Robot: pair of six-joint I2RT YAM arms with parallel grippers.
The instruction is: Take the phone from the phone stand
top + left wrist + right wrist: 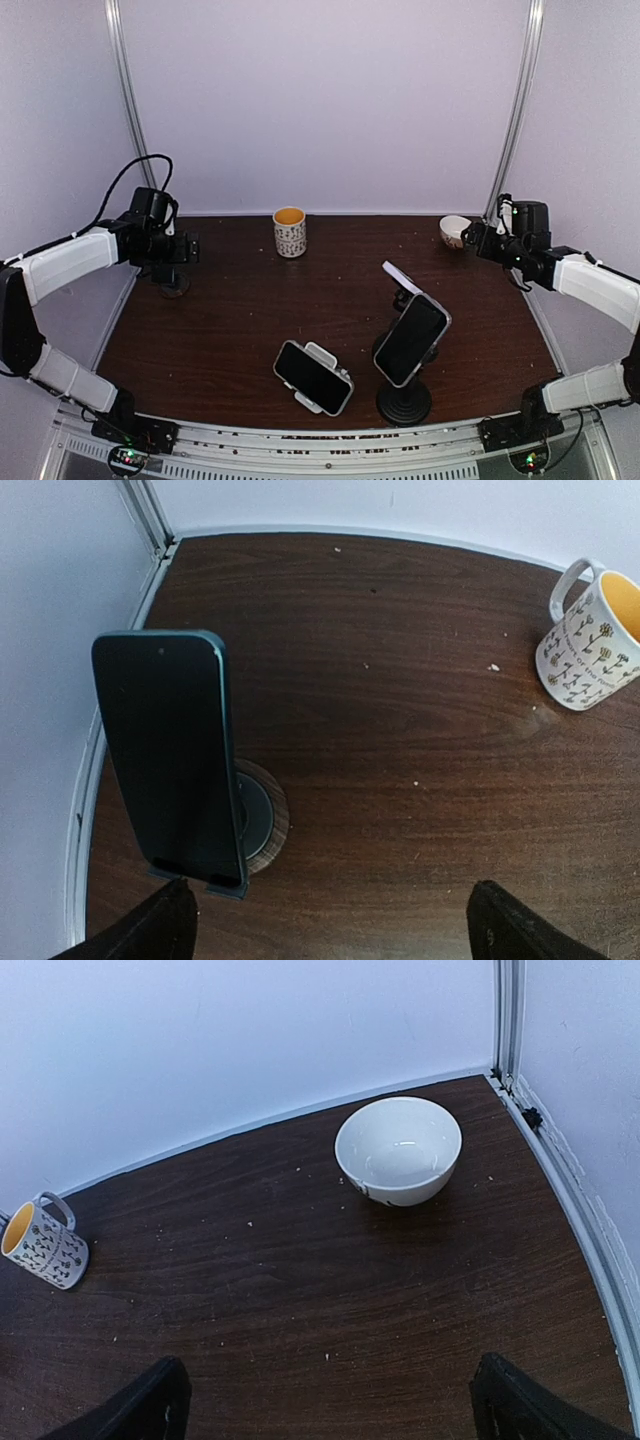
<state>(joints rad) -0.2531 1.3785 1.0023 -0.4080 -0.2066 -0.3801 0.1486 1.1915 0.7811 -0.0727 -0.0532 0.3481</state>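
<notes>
A dark phone (165,755) stands upright on a round stand (264,815) with a wooden rim, at the left in the left wrist view. My left gripper (335,932) is open just in front of it, its left finger (150,930) close to the phone's lower edge, holding nothing. From above, this gripper (185,248) hangs over that stand's base (174,287). Two more phones sit on stands at the front of the table: one (313,377) on a low white stand, one (411,340) on a black stand (404,403). My right gripper (330,1415) is open and holds nothing.
A patterned mug (290,232) with a yellow inside stands at the back centre. A white bowl (398,1150) sits in the back right corner, just ahead of my right gripper (472,238). A white holder (402,275) rises behind the black stand. Walls enclose three sides.
</notes>
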